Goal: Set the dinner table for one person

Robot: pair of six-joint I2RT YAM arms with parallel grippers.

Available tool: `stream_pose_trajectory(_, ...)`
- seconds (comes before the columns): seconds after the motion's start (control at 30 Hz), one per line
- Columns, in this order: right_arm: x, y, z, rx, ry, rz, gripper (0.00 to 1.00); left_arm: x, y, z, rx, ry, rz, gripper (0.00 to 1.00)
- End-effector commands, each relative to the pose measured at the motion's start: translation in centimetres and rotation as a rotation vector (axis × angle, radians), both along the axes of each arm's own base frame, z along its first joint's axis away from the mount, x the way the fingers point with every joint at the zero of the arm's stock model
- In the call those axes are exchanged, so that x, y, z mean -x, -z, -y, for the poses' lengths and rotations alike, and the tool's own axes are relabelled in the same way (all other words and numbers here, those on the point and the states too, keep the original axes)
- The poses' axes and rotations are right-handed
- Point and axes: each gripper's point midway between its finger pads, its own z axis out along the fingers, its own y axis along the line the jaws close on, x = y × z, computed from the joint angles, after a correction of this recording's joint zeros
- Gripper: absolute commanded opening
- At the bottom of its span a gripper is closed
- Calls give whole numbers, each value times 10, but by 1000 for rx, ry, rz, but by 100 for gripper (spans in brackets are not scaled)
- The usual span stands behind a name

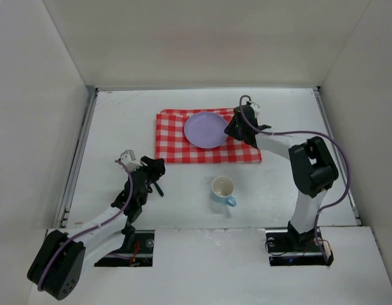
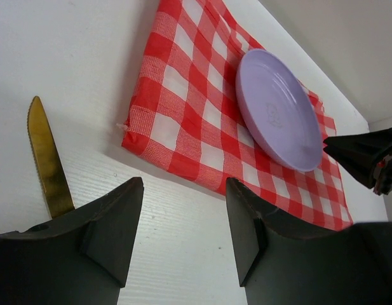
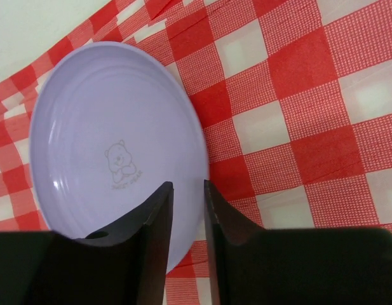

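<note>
Right gripper [image 3: 188, 187] jaws stand slightly parted astride the rim of the plate [image 3: 113, 140], which lies on the cloth [image 3: 297, 95]. Left gripper [image 2: 183, 190] gapes empty beside the knife [image 2: 46, 159].

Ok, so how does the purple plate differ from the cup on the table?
The plate is lavender; the cup is pale blue outside and cream inside. The plate is broad and shallow; the cup is smaller across, deeper, and has a handle. The plate lies on the checkered cloth; the cup stands on the bare white table, nearer the arms. Both are empty and right way up.
</note>
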Motion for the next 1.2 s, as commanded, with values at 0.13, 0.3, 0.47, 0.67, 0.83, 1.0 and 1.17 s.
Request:
stream_pose_trajectory(0.13, -1, -59, 0, 8, -31, 140, 56, -2, -4, 3, 17, 5, 18, 52)
stream_pose_trajectory(0.3, 51, -91, 17, 83, -90, 259, 63, -2, -4, 3, 17, 5, 18, 52)
stream_pose_trajectory(0.47, 148, -106, 6, 133, -295, 349, 60, -2, -6, 7, 19, 12, 21, 52)
stream_pose_trajectory(0.67, 259, -98, -6, 121, -525, 315, 48, -4, -8, 13, 16, 27, 26, 52)
stream_pose_trajectory(0.83, 299, -96, 9, 183, -555, 239, 55, -3, -11, 11, 14, 23, 39, 52)
stream_pose_trajectory(1.0, 318, -68, 11, 269, -631, 109, 58, -3, -13, 8, 13, 13, 45, 52)
stream_pose_trajectory(1.17, 318, -53, -7, 300, -672, 74, 58, -4, -11, 8, 10, 13, 38, 52)
